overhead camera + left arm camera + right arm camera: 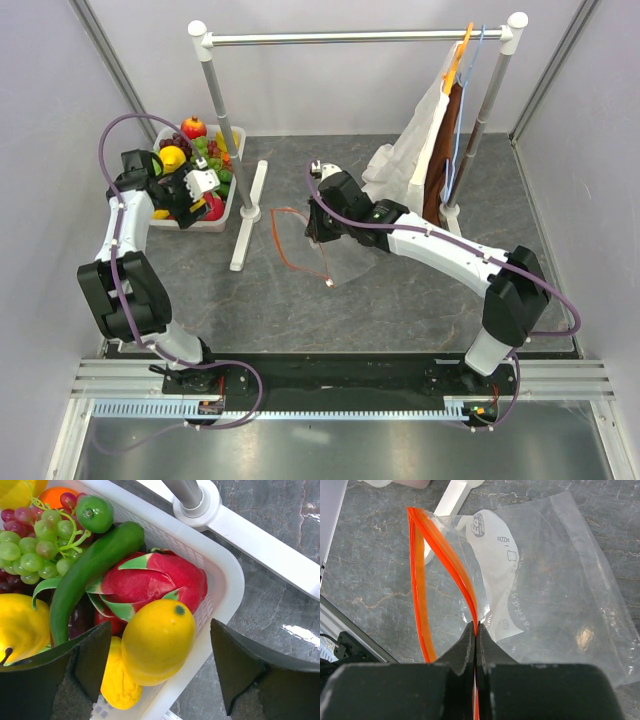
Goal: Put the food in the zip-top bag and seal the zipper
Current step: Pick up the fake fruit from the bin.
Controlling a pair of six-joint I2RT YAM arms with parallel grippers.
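Top view of a grey marbled tabletop point(300, 310) walled on three sides, with two arms reaching from the near edge. At 10 o'clock, close to the left wall, one white basket point(222, 215) holds the food point(190, 140). The left end effector point(200, 185) hovers over the basket's near right corner with its fingers spread wide and gripping nothing. In its wrist view a yellow mango point(157, 640) lies between them at the basket rim point(225, 580). At 12 o'clock of the mango lie one red dragon fruit point(150, 582) and one long green pepper point(90, 570). Further on are one bunch of green grapes point(35, 545) and one lime point(95, 513), and at least two more yellow pieces lie alongside. One white foot bar point(248, 215) of the clothes rack point(350, 38) lies just beside the basket, between it and the single zip-top bag point(335, 255) near the centre. The bag is clear and crinkled and has a white printed label. Its mouth gapes toward 9 o'clock, and the orange-red zipper point(445, 555) splits into two strips. The right end effector point(318, 225) is pinched tight on one strip at the bag's far edge. Bare tabletop stretches from the bag toward 6 o'clock, up to the arm bases. At 2 o'clock a white cloth point(415, 150) hangs from the rack.
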